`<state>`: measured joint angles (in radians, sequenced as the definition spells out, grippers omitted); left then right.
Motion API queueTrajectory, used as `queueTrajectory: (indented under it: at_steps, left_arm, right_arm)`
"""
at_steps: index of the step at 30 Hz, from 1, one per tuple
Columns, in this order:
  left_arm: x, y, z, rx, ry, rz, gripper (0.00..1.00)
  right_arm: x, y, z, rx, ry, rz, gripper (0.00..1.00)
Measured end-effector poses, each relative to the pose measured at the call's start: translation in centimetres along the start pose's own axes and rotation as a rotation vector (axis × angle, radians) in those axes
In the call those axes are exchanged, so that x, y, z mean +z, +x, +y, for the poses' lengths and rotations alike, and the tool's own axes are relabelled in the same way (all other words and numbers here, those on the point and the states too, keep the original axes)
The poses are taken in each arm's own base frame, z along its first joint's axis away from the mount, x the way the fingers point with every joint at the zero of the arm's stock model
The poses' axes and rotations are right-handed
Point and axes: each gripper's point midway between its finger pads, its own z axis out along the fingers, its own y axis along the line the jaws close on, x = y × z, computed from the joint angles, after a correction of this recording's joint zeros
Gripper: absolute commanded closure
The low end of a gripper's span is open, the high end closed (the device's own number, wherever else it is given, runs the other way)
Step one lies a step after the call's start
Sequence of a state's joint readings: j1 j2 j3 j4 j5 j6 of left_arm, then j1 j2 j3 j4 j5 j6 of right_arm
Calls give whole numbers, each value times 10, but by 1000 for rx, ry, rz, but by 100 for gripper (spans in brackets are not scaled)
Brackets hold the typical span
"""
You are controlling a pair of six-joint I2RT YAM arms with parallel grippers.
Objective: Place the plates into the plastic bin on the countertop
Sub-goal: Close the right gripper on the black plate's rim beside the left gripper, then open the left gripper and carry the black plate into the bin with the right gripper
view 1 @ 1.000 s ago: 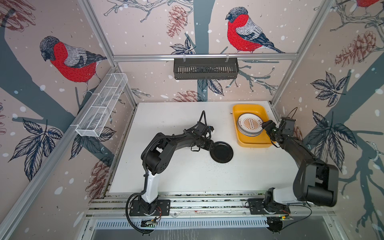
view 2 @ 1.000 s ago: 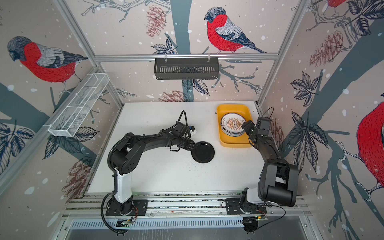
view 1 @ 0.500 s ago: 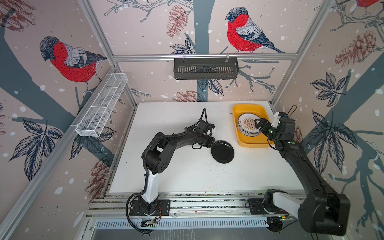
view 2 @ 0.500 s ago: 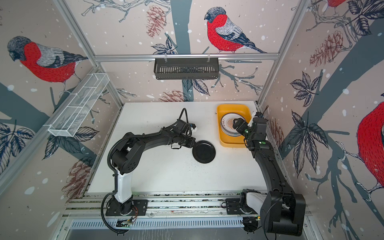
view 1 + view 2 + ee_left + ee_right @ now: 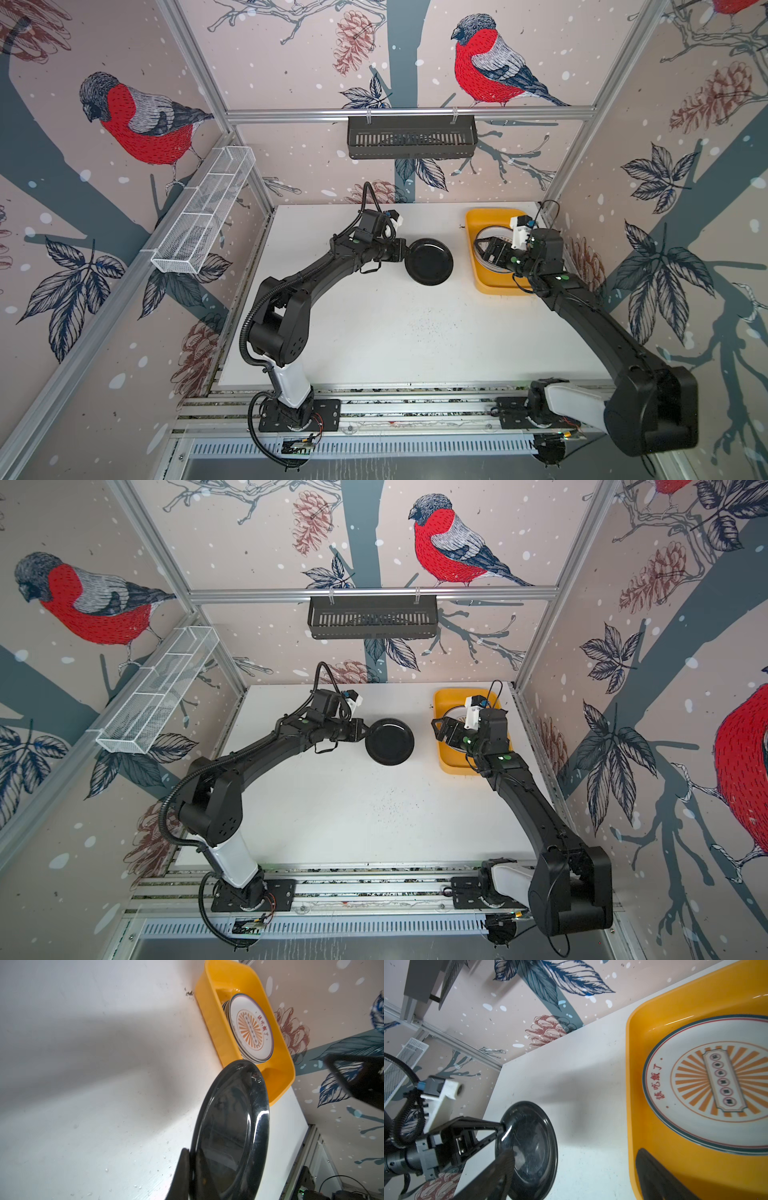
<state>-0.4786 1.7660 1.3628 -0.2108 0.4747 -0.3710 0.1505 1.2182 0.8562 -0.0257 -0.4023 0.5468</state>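
Observation:
A small all-black plate (image 5: 430, 262) (image 5: 390, 742) hangs tilted above the white countertop (image 5: 395, 332), with my left gripper (image 5: 406, 253) (image 5: 366, 734) shut on its rim. In the left wrist view both fingers pinch the rim of the black plate (image 5: 230, 1132) at the left gripper (image 5: 194, 1159). A stack of white plates (image 5: 249, 1026) (image 5: 708, 1084) with an orange sunburst on top lies in the yellow plastic bin (image 5: 473, 220) (image 5: 633, 1084). My right gripper (image 5: 484, 253) (image 5: 577, 1169) hovers open over the bin, holding nothing.
A black slotted basket (image 5: 411, 137) hangs on the back rail. A white wire rack (image 5: 203, 212) runs along the left wall. The bin sits in the back right corner beside the aluminium frame post (image 5: 552, 195). Both arm bases stand on the front rails (image 5: 415, 409).
My left gripper has shut on the black plate and lifted it off the countertop. My right arm has swung from the bin's right edge to above the stack, its jaws spreading wider.

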Motion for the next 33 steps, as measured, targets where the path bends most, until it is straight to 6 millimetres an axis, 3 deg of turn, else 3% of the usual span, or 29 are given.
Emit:
queueTrajectory:
  at_steps: [6,11,15,19,23,25,27,30,33]
  left_arm:
    - [-6,-21,-21,-28,103,-48,100]
    - [-6,-25,-31,-37,159,-55,100]
    - [-6,-28,-34,-37,179,-63,100]
    - [-3,-26,-33,-49,179,-56,100]
    - [-2,-27,-29,-54,161,-61,79]
    - [-2,-28,-30,-58,164,-64,51]
    - [-2,-31,-35,-57,181,-79,32]
    - [-9,-37,-40,-38,187,-108,17]
    - [-21,-41,-43,-1,175,-157,11]
  right_arm:
    - [25,23,21,-32,-72,63,17]
    - [37,33,22,-27,-78,91,30]
    - [44,35,26,-16,-92,99,62]
    - [50,38,26,8,-106,107,86]
    - [53,34,31,27,-136,99,93]
    - [55,32,31,29,-139,95,97]
    - [59,33,23,40,-116,100,98]
    - [62,34,1,88,-47,100,98]
    - [59,28,-14,132,-17,79,98]
